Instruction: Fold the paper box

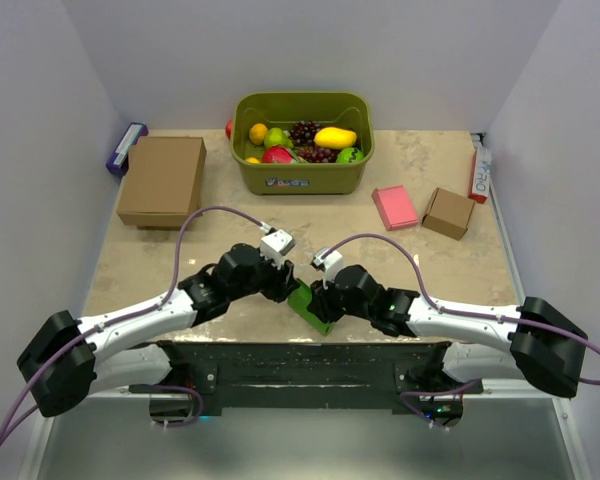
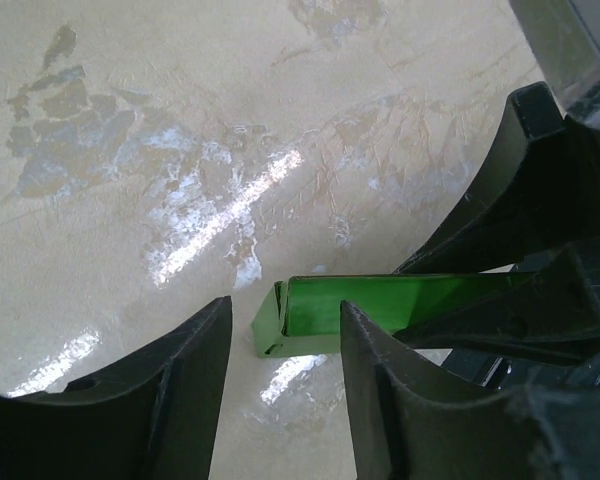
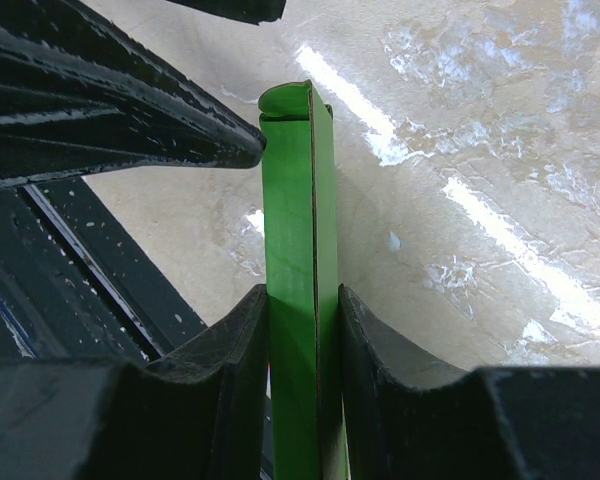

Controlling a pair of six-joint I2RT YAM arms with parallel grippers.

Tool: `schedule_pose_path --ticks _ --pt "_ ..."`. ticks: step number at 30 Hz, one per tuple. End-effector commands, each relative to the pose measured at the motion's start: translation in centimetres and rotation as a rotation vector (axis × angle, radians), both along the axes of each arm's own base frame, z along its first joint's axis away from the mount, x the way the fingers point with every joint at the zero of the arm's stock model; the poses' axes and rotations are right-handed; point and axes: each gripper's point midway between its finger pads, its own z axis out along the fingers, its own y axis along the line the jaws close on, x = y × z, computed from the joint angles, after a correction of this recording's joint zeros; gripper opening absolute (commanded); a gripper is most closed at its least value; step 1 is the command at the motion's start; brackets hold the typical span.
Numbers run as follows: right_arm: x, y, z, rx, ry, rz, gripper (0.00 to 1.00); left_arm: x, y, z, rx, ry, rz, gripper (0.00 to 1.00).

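While the two wrists crowd over it in the overhead view, much of the green paper box (image 1: 311, 304) shows between them, close to the near edge of the table (image 1: 130, 265), and the rest is covered by the grippers. From its own camera the right gripper (image 3: 303, 292) is clamped on the box, which stands edge-on as a thin green slab between the two pads; its lower part is cut off at the bottom of that view. One finger of the left gripper (image 2: 283, 310) meets the slab's top corner there and appears to touch it. From the left wrist the left jaws stand apart and grip nothing: the box's end shows in the gap beyond them, its middle is hidden behind one finger, and its far end is lost among the right gripper's dark fingers. Whether the box rests on the table cannot be told
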Motion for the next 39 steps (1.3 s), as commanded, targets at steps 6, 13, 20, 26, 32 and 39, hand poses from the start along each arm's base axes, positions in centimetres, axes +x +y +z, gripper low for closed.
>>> schedule_pose_path --ticks 6,13,20,26,32,39 --pt "-0.6 -1.1 -1.1 -0.041 0.019 0.003 0.25 1.5 -0.6 1.8 -0.001 -0.061 0.001 0.37" --pt "-0.6 -1.1 -1.3 -0.049 0.024 0.001 0.25 1.6 -0.9 1.7 0.002 -0.069 -0.014 0.32" --pt "-0.6 -1.1 -1.3 -0.049 0.024 0.001 0.25 1.5 -1.2 1.5 0.002 -0.06 -0.028 0.2" --pt "-0.6 -1.1 -1.3 -0.049 0.025 0.002 0.25 1.2 -1.6 1.4 -0.011 -0.047 -0.049 0.09" --pt "-0.6 -1.0 -1.3 -0.05 0.026 0.0 0.25 1.1 -2.0 1.5 -0.026 -0.043 -0.065 0.09" --pt "-0.6 -1.0 -1.3 -0.049 0.027 0.001 0.25 0.8 -2.1 1.4 -0.032 -0.032 -0.072 0.0"
